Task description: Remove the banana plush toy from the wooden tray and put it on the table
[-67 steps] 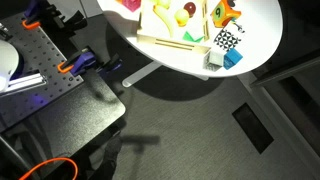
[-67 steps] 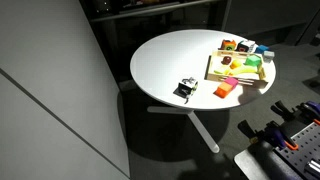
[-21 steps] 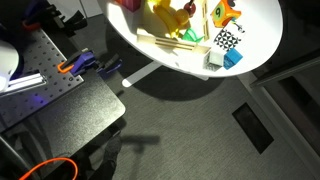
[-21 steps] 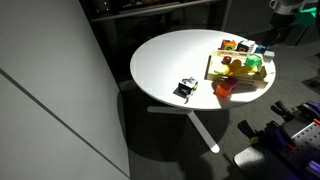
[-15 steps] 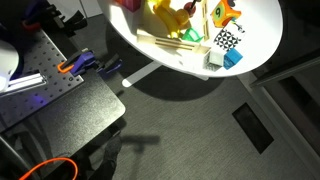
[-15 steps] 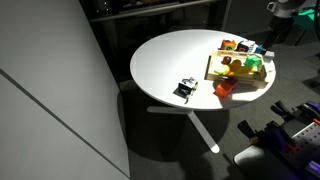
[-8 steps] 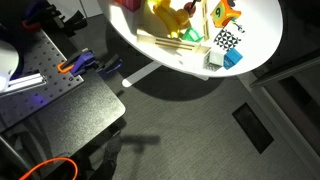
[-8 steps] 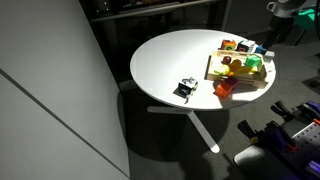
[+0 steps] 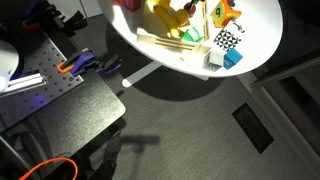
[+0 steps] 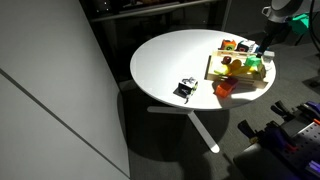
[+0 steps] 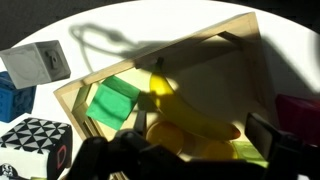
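From up here the light wooden tray (image 11: 220,65) sits slantwise on the round white table (image 11: 150,25), whose far edge curves across the top. Inside it lies the pale-yellow curved banana plush toy (image 11: 192,108), a green block (image 11: 112,102) just beside it and another yellow toy (image 11: 180,140) below. Outside the tray, towards the left edge, stand a grey cube (image 11: 38,65), a blue cube (image 11: 8,100) and a black-and-white patterned cube (image 11: 35,148). The dark gripper (image 11: 185,150) comes in from the bottom — jaws spread wide, gripping nothing.
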### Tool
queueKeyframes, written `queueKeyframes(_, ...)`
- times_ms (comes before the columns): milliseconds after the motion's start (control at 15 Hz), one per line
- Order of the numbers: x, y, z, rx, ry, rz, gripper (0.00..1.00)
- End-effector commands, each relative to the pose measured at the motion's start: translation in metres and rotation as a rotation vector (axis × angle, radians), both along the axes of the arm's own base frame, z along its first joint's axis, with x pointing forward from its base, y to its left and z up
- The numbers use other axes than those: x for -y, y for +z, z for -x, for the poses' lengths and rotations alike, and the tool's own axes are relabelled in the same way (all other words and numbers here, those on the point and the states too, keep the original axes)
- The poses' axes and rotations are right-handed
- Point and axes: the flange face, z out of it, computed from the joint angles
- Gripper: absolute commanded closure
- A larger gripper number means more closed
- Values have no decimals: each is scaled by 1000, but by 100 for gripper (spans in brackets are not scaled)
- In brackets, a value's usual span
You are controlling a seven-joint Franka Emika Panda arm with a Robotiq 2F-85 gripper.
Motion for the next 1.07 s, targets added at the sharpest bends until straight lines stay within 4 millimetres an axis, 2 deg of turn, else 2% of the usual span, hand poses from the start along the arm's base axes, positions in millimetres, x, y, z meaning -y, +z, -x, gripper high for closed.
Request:
queueKeyframes(0, 8, -13, -5, 30, 37, -14, 0)
queueKeyframes(533, 20, -39, -5, 90, 105, -90, 0)
queueKeyframes(1000, 28, -65, -11, 76, 145, -86, 0)
